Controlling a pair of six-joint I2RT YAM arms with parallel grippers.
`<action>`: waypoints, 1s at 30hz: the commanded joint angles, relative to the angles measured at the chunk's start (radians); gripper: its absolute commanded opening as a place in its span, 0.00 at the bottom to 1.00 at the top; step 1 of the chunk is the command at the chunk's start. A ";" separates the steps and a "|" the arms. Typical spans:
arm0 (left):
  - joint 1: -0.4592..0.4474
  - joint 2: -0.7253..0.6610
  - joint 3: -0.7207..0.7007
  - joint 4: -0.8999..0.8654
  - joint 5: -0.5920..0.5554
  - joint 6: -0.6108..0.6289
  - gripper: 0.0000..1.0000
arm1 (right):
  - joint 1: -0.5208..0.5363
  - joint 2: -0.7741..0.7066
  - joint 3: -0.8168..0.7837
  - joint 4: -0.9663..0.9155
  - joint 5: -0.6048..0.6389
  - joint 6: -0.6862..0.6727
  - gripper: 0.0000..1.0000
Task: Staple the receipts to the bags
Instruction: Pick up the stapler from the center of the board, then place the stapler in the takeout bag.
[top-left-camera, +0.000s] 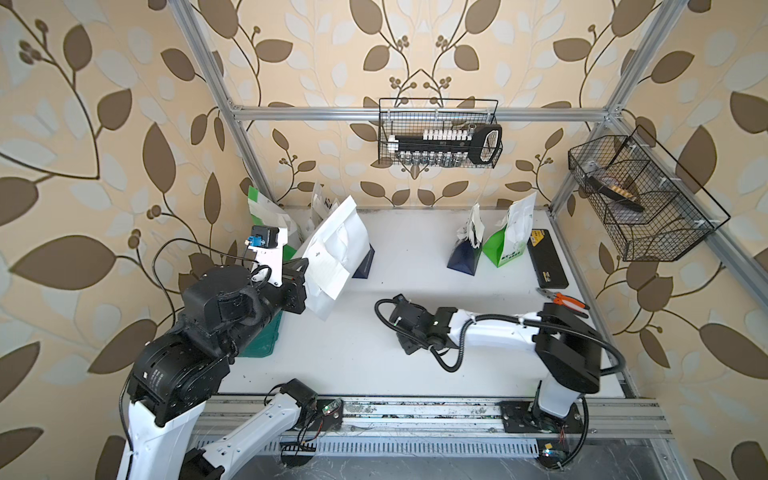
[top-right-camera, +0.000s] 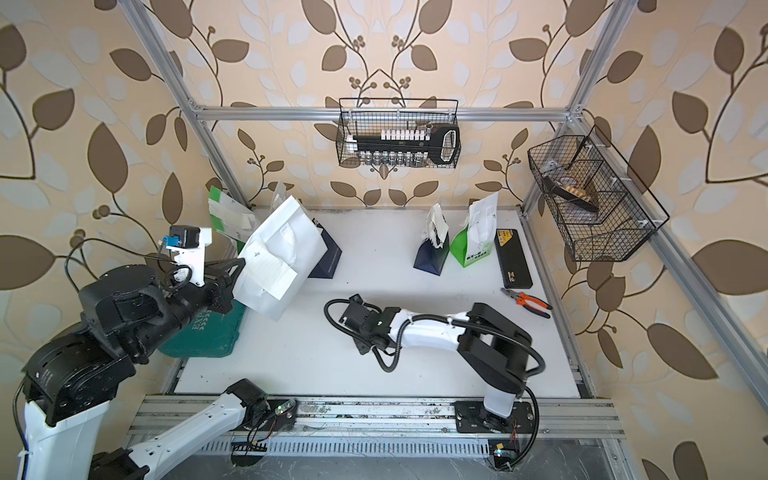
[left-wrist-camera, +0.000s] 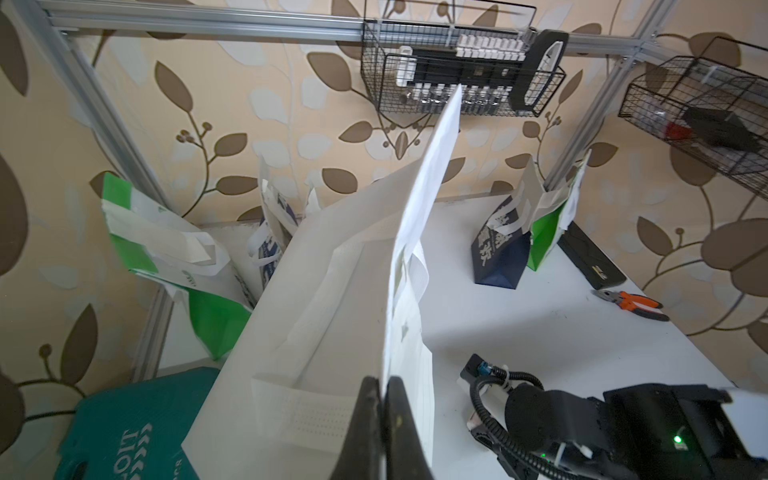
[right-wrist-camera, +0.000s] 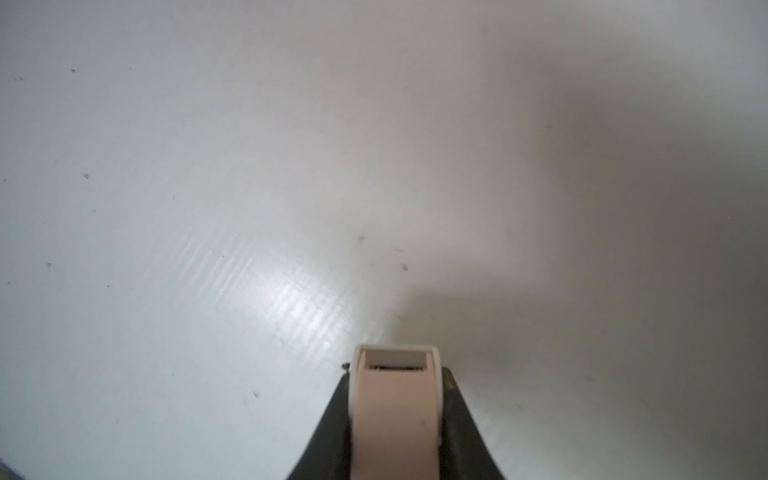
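Observation:
My left gripper (left-wrist-camera: 384, 380) is shut on the edge of the plain white bag (left-wrist-camera: 324, 291) and holds it tilted above the table's left side. A cream receipt (left-wrist-camera: 409, 332) lies against the bag's face. Both top views show that bag (top-left-camera: 332, 241) (top-right-camera: 274, 245), the receipt (top-left-camera: 330, 268) (top-right-camera: 270, 270) and the left gripper (top-left-camera: 304, 266). My right gripper (right-wrist-camera: 395, 374) points down at bare table, its dark fingers (right-wrist-camera: 328, 424) closed against a pink-and-white stapler (right-wrist-camera: 395, 415). Other bags stand at the back: navy (top-left-camera: 463, 257), green-and-white (top-left-camera: 509, 245) and green-and-white (top-left-camera: 266, 212).
A teal tool case (top-left-camera: 262, 340) lies under the left arm. A black case (top-left-camera: 547, 257) and orange-handled pliers (top-left-camera: 563, 299) lie along the right edge. Wire baskets hang on the back wall (top-left-camera: 440, 133) and the right wall (top-left-camera: 640, 199). Another navy bag (top-left-camera: 365, 262) stands behind the white one.

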 joint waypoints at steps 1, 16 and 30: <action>-0.008 0.029 -0.010 0.056 0.169 -0.015 0.00 | -0.040 -0.194 -0.104 0.040 0.083 0.021 0.00; -0.017 0.142 -0.257 0.353 0.524 -0.191 0.00 | -0.121 -0.794 0.030 -0.031 0.173 -0.181 0.00; -0.139 0.253 -0.305 0.489 0.465 -0.288 0.00 | -0.099 -0.400 0.205 0.555 0.002 -0.068 0.00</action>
